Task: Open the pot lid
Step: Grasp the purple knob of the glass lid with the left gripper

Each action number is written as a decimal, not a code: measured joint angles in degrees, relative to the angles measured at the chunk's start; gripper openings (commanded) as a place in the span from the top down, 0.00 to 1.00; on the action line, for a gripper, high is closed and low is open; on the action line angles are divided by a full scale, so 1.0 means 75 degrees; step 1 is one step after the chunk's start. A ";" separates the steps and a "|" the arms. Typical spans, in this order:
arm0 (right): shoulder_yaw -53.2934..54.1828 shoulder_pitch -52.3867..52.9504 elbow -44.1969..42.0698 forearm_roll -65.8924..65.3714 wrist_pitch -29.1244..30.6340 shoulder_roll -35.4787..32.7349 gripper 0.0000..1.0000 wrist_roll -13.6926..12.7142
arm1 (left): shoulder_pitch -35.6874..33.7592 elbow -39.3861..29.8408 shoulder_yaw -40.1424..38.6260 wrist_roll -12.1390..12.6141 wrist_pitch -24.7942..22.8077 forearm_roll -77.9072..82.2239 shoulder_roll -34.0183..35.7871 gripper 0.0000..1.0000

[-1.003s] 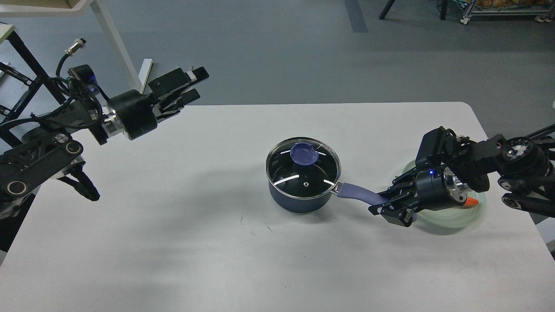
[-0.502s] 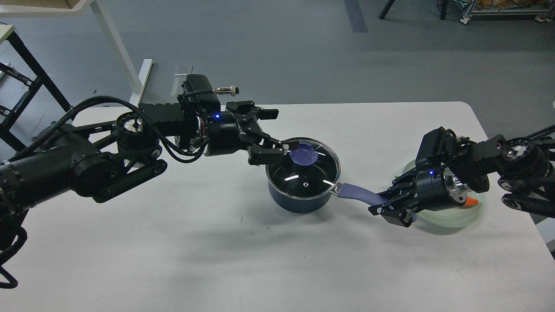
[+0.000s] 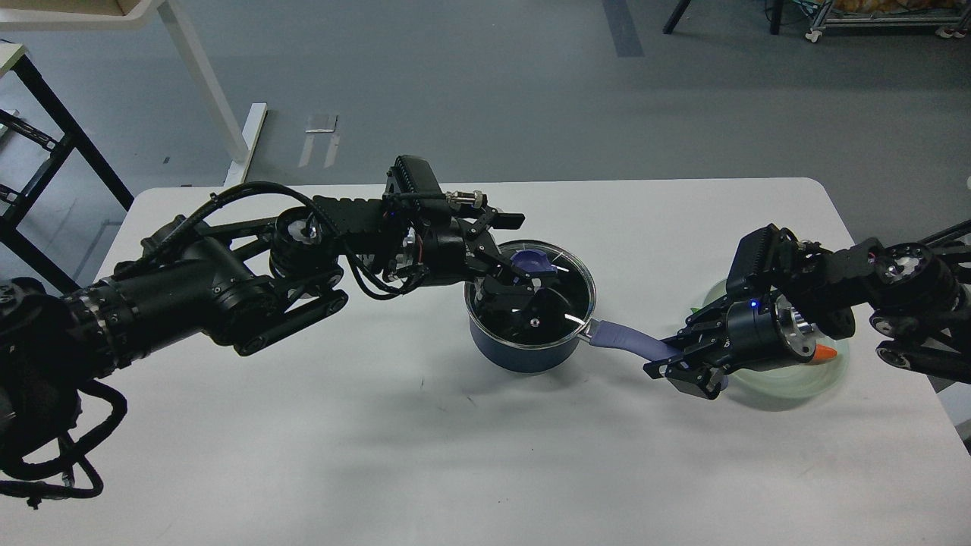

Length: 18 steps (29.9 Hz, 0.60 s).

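Pot lid [image 3: 557, 303] sitting flat on the blue pot [image 3: 523, 353] mid-table, handle [image 3: 626, 339] pointing right into the clamped right gripper [image 3: 686, 370], left gripper [image 3: 523, 284] spread around the knob [image 3: 531, 263].

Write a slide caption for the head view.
Left gripper reaches over the glass lid at its purple knob while the right gripper holds the pot handle.

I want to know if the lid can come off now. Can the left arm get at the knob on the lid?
Probably yes. The left gripper is already over the lid, right at the purple knob, and nothing stands between them. Its jaws have not closed on the knob yet.
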 measured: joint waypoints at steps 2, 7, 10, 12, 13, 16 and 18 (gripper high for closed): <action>0.0000 0.0000 0.0000 0.0000 0.0000 0.0001 0.64 0.0000 | 0.0001 0.0004 0.0032 0.0000 0.0001 0.0000 -0.0040 0.01; 0.0000 0.0000 0.0000 0.0010 0.0000 0.0012 0.64 0.0000 | 0.0002 0.0134 0.0054 -0.0001 0.0000 -0.0001 -0.0166 0.01; 0.0000 0.0000 0.0000 0.0010 0.0000 0.0013 0.64 0.0000 | 0.0024 0.0307 0.0057 0.0001 0.0000 -0.0003 -0.0264 0.01; 0.0000 0.0000 0.0000 0.0011 0.0000 0.0013 0.64 0.0000 | 0.0035 0.0363 0.0060 0.0001 0.0001 -0.0003 -0.0301 0.01; 0.0000 0.0000 0.0000 0.0011 0.0000 0.0013 0.64 0.0000 | 0.0041 0.0401 0.0064 0.0001 0.0000 -0.0004 -0.0320 0.01; 0.0000 0.0000 0.0000 0.0011 0.0000 0.0013 0.64 0.0000 | 0.0055 0.0511 0.0071 0.0001 0.0001 -0.0004 -0.0380 0.01; 0.0000 0.0000 0.0000 0.0011 0.0000 0.0019 0.64 0.0000 | 0.0060 0.0564 0.0078 0.0001 0.0001 -0.0004 -0.0419 0.01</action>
